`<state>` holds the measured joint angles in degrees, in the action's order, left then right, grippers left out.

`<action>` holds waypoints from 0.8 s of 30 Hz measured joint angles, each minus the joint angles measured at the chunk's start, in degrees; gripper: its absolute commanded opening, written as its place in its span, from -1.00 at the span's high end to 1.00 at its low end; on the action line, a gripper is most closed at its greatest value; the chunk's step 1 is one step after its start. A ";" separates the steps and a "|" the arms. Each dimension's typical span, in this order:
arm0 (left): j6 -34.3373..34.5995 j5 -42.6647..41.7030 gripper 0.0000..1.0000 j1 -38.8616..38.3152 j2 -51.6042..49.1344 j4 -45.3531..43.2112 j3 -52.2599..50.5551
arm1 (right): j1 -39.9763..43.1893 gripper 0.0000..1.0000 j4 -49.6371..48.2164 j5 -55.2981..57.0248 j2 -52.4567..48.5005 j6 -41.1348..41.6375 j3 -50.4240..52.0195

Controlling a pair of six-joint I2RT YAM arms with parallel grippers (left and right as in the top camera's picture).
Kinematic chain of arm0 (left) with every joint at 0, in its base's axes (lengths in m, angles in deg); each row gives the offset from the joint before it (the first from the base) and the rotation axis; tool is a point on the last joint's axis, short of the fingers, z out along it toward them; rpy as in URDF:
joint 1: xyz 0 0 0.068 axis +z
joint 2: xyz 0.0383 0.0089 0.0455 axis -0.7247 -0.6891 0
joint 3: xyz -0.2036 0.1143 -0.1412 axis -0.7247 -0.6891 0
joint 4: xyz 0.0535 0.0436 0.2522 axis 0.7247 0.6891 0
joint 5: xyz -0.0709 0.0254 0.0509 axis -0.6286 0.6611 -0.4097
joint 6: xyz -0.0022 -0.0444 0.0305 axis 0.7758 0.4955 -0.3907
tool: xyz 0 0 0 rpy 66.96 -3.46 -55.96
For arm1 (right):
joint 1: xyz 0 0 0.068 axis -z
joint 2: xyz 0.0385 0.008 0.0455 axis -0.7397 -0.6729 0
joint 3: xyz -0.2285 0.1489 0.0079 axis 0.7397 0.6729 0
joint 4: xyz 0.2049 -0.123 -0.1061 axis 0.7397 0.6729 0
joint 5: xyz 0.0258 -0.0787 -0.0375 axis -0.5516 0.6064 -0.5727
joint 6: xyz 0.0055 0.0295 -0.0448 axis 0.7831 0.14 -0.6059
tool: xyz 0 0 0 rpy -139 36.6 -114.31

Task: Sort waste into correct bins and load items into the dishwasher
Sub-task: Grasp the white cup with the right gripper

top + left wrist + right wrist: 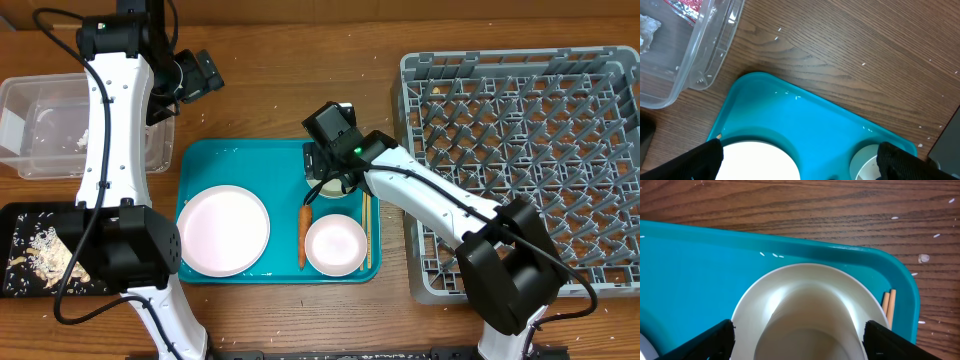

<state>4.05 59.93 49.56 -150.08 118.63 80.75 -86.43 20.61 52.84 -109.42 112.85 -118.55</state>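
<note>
On the teal tray (200, 165) lie a large pale plate (222, 228), a white bowl (335, 243), an orange carrot (302, 235) and wooden chopsticks (366, 228). My right gripper (330, 172) is open and hangs over a second white bowl (805, 310). Its fingers (800, 340) stand on either side of the rim, and a rounded white shape inside may be the cup. Chopstick tips (888, 305) show beside it. My left gripper (198, 75) is open and empty above the table by the clear tub (60, 125). Its wrist view shows part of the plate (757, 160).
The clear tub (705, 55) holds a white tissue (647, 30) and a red wrapper (687, 7). The black tray (20, 285) at front left holds food scraps (45, 250). The grey dish rack (520, 150) fills the right side. Rice grains dot the wood.
</note>
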 measured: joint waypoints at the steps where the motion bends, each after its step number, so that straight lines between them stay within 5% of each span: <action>1: -0.02 0.00 -1.00 0.00 0.00 -0.02 0.00 | 0.00 -0.69 0.00 0.00 0.00 0.00 0.00; 10: 0.00 0.00 -1.00 0.00 0.00 0.00 0.00 | 0.00 -0.68 0.50 0.00 -2.51 0.44 0.07; 24: -0.02 0.00 -1.00 0.00 0.00 -0.02 0.00 | 0.00 -0.25 2.38 0.26 -2.47 0.79 -0.31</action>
<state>4.03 59.93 49.56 -150.08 118.61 80.75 -86.43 22.99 53.10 -111.89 113.63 -118.85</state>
